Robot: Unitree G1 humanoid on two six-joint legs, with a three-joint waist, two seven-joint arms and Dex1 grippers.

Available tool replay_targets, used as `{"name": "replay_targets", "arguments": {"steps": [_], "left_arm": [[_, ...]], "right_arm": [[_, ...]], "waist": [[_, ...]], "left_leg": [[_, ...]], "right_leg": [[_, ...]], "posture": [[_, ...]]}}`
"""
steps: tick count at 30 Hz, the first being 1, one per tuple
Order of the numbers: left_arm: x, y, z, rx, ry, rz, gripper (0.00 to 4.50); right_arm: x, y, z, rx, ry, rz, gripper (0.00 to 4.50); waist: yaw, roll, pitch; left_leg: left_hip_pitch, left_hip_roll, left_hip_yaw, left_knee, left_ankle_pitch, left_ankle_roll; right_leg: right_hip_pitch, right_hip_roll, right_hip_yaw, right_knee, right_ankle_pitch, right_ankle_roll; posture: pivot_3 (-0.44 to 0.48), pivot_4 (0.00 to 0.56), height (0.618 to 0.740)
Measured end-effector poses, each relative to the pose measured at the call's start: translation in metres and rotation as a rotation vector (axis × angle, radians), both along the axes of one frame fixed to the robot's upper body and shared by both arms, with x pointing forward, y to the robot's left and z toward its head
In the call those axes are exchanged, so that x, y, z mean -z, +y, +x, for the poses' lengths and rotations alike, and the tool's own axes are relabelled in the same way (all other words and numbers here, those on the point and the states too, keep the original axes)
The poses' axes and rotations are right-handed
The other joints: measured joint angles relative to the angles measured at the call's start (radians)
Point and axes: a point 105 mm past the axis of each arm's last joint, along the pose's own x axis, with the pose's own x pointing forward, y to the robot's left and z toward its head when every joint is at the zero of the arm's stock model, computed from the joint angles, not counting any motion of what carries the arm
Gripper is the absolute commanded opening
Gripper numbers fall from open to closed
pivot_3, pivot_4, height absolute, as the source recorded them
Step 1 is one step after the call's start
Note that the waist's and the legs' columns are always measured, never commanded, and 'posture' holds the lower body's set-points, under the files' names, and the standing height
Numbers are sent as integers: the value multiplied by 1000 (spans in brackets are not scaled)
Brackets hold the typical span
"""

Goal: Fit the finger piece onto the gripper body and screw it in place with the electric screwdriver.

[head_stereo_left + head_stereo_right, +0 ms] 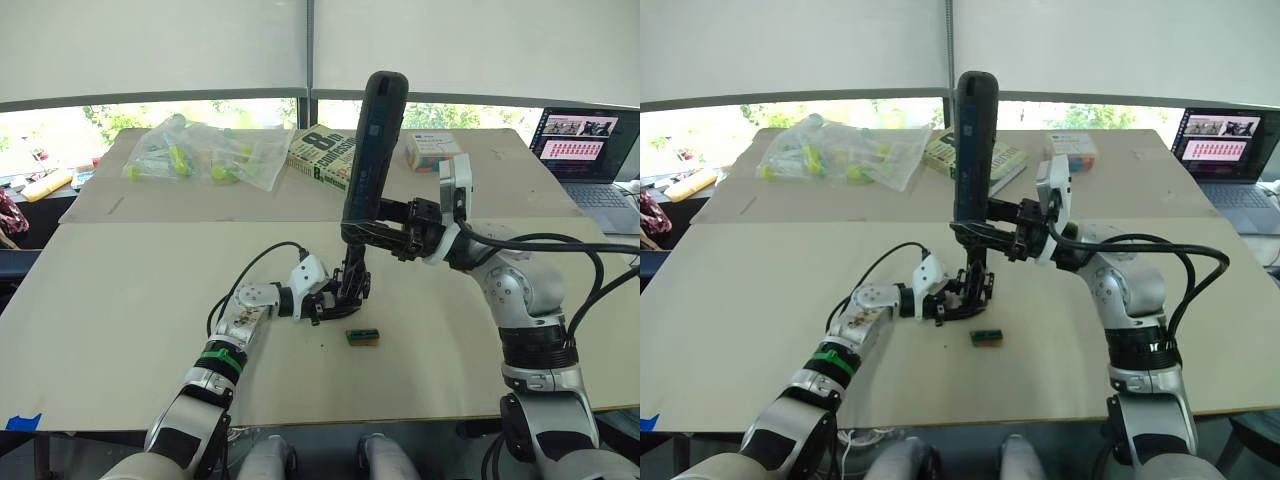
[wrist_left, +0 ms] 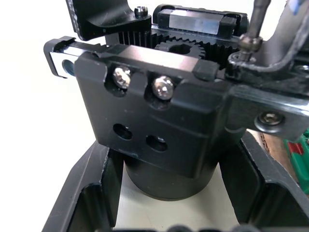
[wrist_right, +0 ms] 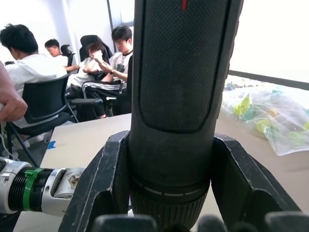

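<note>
My left gripper (image 1: pixel 322 302) is shut on the gripper body (image 2: pixel 159 116), a black block with two silver screws, a toothed rack and a round base, held low over the table (image 1: pixel 130 300). My right gripper (image 1: pixel 362 235) is shut on the electric screwdriver (image 1: pixel 372 140), a thick black cylinder standing nearly upright above the body. Its thin metal bit (image 2: pixel 256 19) comes down onto a screw head (image 2: pixel 246 43) at the edge of the body. There a rough black part, seemingly the finger piece (image 2: pixel 263 104), lies against the body.
A small green box (image 1: pixel 363 336) lies on the table just in front of the gripper body. At the back are a clear bag of yellow-green items (image 1: pixel 200 150), a book (image 1: pixel 325 155), a coloured box (image 1: pixel 432 150) and a laptop (image 1: pixel 585 150). Several people (image 3: pixel 91 63) sit behind.
</note>
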Motion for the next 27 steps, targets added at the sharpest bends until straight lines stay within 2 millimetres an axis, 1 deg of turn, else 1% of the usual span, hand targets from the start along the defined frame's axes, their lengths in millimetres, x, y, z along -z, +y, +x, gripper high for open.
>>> {"name": "replay_targets", "arguments": {"steps": [9,13,27], "left_arm": [[2,1,0,-13,-7,8,2328],[5,2,0,-21,-2,10,2328],[8,4,1,-42,4,10,2328]], "right_arm": [[7,4,-5,20,-39,-25,1950],[10,3,-5,34,-41,-26,1950],[16,7,-1,50,-38,-31,1950]], "waist": [[-1,0,-1],[-4,0,-1],[-5,-1,-6]], "left_leg": [[3,0,0,0,0,0],[12,1,0,-1,0,0],[14,2,0,-1,0,0]], "right_leg": [[3,0,0,0,0,0],[11,0,0,-2,0,0],[13,0,0,-1,0,0]], "posture": [[0,150,740],[0,150,740],[0,150,740]]}}
